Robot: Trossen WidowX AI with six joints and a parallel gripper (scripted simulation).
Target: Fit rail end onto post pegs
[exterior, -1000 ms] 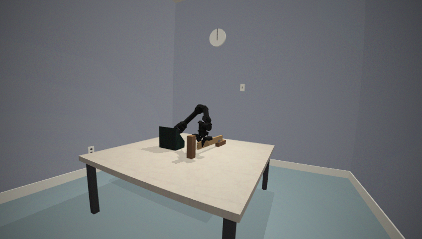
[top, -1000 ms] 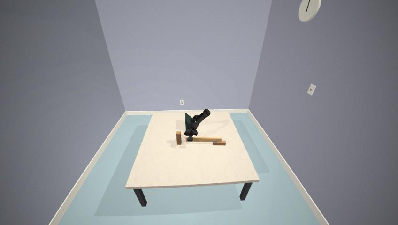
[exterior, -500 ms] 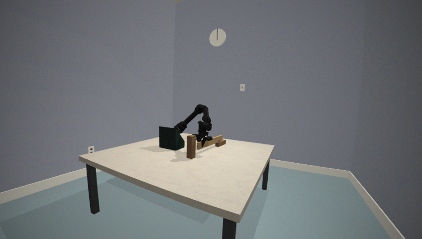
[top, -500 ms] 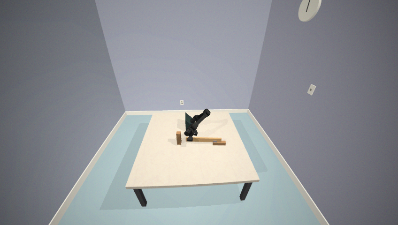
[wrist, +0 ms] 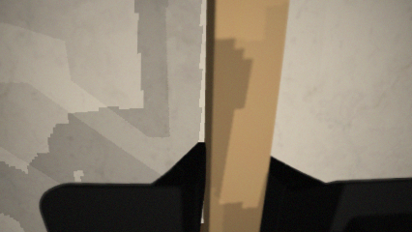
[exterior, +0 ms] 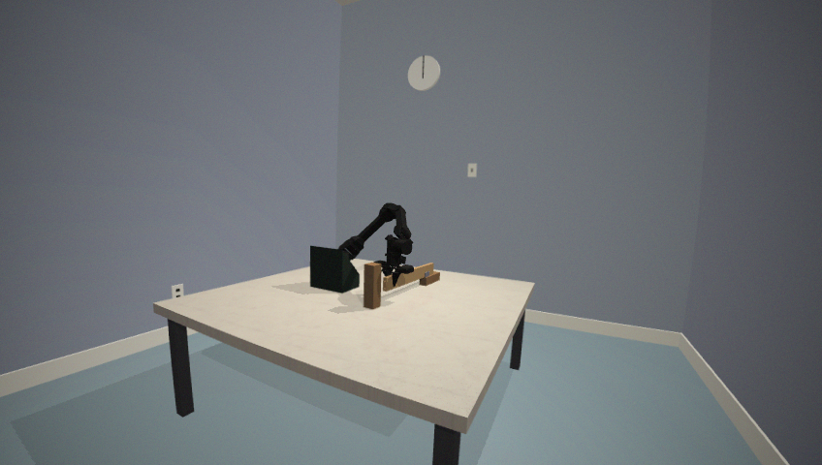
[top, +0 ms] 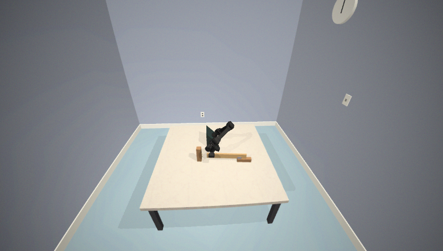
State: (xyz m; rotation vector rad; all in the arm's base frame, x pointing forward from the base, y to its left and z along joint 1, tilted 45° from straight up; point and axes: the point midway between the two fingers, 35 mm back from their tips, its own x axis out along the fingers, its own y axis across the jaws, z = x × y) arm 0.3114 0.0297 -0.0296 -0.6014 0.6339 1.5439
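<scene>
The long light-wood rail (top: 228, 155) (exterior: 413, 277) (wrist: 258, 72) runs from near the post to the low footboard block (top: 246, 159) (exterior: 431, 279). My gripper (top: 211, 155) (exterior: 395, 281) (wrist: 220, 150) is shut on the rail close to its near end, one finger on each side. The near end looks slightly raised, with a shadow below it. The far end is at the small bracket (top: 239, 158) (exterior: 426, 274); its exact seating cannot be told. The upright post (top: 198, 154) (exterior: 371, 286) stands apart from the rail end, across a small gap. Its pegs (top: 201, 155) show faintly; the rail's holes are hidden.
A dark green upright panel (top: 209, 136) (exterior: 330, 269) stands behind the post, beside the arm's base. The arm reaches over from behind the rail. All stand on the pale table (top: 214, 189) (exterior: 323, 328), and arm shadows fall across its top.
</scene>
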